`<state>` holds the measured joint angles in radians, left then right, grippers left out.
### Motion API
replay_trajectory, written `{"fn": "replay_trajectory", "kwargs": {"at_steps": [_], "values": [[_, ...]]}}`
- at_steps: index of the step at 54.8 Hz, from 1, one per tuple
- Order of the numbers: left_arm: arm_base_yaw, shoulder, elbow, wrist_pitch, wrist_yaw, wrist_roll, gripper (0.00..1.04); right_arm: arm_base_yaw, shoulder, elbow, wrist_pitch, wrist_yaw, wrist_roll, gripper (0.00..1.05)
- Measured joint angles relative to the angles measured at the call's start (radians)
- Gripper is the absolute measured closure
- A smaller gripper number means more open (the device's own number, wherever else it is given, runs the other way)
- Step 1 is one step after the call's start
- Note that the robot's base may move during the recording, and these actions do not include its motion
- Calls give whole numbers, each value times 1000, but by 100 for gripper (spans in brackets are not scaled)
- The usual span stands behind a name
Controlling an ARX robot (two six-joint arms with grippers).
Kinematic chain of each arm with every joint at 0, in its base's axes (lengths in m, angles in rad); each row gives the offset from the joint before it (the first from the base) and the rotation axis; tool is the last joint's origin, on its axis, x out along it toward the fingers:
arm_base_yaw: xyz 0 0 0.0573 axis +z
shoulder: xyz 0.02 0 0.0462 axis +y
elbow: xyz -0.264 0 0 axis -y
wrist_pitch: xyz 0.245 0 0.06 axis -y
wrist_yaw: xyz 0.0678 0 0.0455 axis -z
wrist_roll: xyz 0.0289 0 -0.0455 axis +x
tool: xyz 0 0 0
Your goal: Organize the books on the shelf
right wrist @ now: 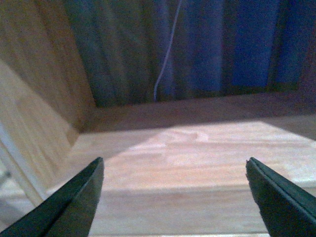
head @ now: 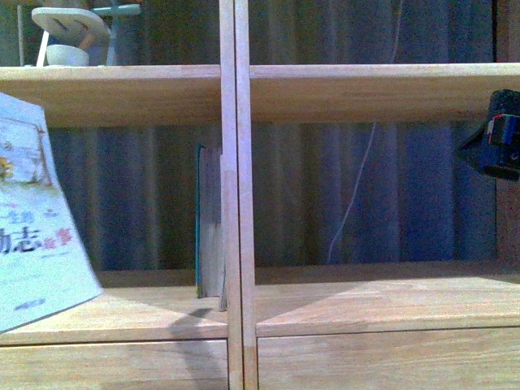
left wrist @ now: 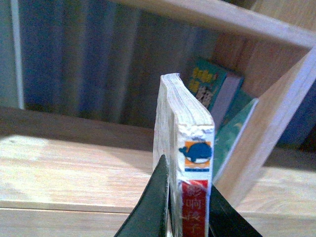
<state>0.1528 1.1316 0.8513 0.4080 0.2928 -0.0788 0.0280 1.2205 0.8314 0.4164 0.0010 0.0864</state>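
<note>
Seen from the front alone: the white-and-blue cover of the paperback (head: 36, 231), tilted at the far left edge, before the left compartment of the shelf (head: 341, 89). Seen from the left wrist alone: its red-and-white spine with a small blue whale, and the page block above. Clenched on that spine from both sides, the left gripper (left wrist: 187, 180), one dark finger against each cover.

Standing in the left compartment, hard against the middle divider (head: 236, 203): the teal book (head: 208, 227), upright in the front view, page edges toward the camera, clearly apart from the paperback. From the left wrist, a teal cover with yellow lettering and a second teal face just beside it, both leaning on the divider; impossible to tell whether one book or two.

Facing the sunlit board of the right compartment: the right gripper (right wrist: 174, 163), fingers spread wide and released, holding nothing. From the front, only a dark block of it at the right edge. Behind the open back, in both those views, one white cord (head: 357, 195) hanging against a pleated curtain (head: 122, 195).

Counted in the front view: two compartments at this level, two drawer fronts (head: 114, 366) below, one paperback, one white ornament (head: 69, 28) on the board above left.
</note>
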Motion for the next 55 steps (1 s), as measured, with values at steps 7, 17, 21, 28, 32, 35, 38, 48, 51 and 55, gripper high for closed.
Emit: {"fn": "replay_trajectory", "kwargs": {"at_steps": [7, 17, 21, 28, 32, 35, 38, 48, 51, 55], "values": [[62, 66, 5, 39, 31, 212, 98, -25, -82, -153, 58, 0, -50, 43], [61, 200, 67, 124, 44, 417, 98, -27, -174, -341, 137, -5, -66, 72], [47, 266, 118, 167, 27, 463, 98, -27, -212, -401, 160, -4, -71, 84], [11, 377, 219, 239, 14, 509, 98, -27, -273, -491, 185, -2, -80, 102], [-11, 430, 270, 265, 12, 528, 98, -27, -302, -530, 192, -2, -80, 102], [-27, 476, 311, 286, 7, 537, 98, -27, -326, -558, 195, -3, -80, 102], [-40, 522, 349, 312, -3, 538, 98, -27, -351, -585, 196, -2, -80, 102], [-101, 713, 495, 374, -51, 537, 98, -27, -446, -668, 187, -2, -80, 102], [-130, 789, 562, 385, -79, 517, 98, -27, -485, -694, 172, -2, -80, 102], [-169, 861, 636, 390, -95, 499, 98, -27, -531, -719, 151, -2, -80, 102]]}}
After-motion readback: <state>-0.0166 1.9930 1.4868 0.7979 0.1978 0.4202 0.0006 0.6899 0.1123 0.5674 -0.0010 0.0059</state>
